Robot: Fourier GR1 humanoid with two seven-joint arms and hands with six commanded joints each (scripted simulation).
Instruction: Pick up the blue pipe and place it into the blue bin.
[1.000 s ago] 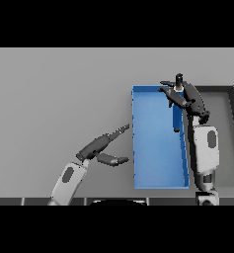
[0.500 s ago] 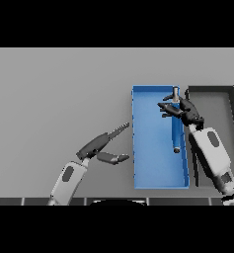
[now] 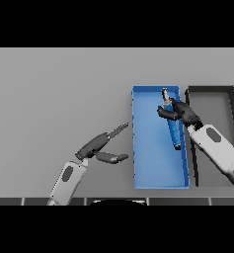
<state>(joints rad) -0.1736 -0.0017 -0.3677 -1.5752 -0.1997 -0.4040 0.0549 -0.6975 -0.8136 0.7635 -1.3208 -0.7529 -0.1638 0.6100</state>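
Blue pipe [image 3: 172, 124] lies lengthwise inside the blue bin [image 3: 149, 173], in the bin's right half, close along the right wall. Its pale end cap points to the far end, the dark tip toward the near end. It appears to rest on the bin floor or just above it; contact with the floor cannot be confirmed from the head view.

Right hand [image 3: 180, 111] sits over the upper part of the pipe, fingers curled about the shaft near the capped end. Grip looks loose rather than tight, but the fingers are closed round it, so I log it as holding. Holding near one end would explain why the pipe lines up with the bin's long axis: the length fits that way, and the arm reaches in across the right wall.

Judgement: placement is essentially done; what remains is to let go and lift clear. Risk: the pipe may roll or be dragged if the fingers catch the cap on the way out.

Dark tray [image 3: 210, 94] stands just beside the bin on its right, the right forearm crossing it.

Left hand [image 3: 102, 147] rests idle over the grey table [image 3: 54, 99], left of the bin, fingers straight and spread from the thumb, holding nothing. It is apart from the bin wall and plays no part in this step
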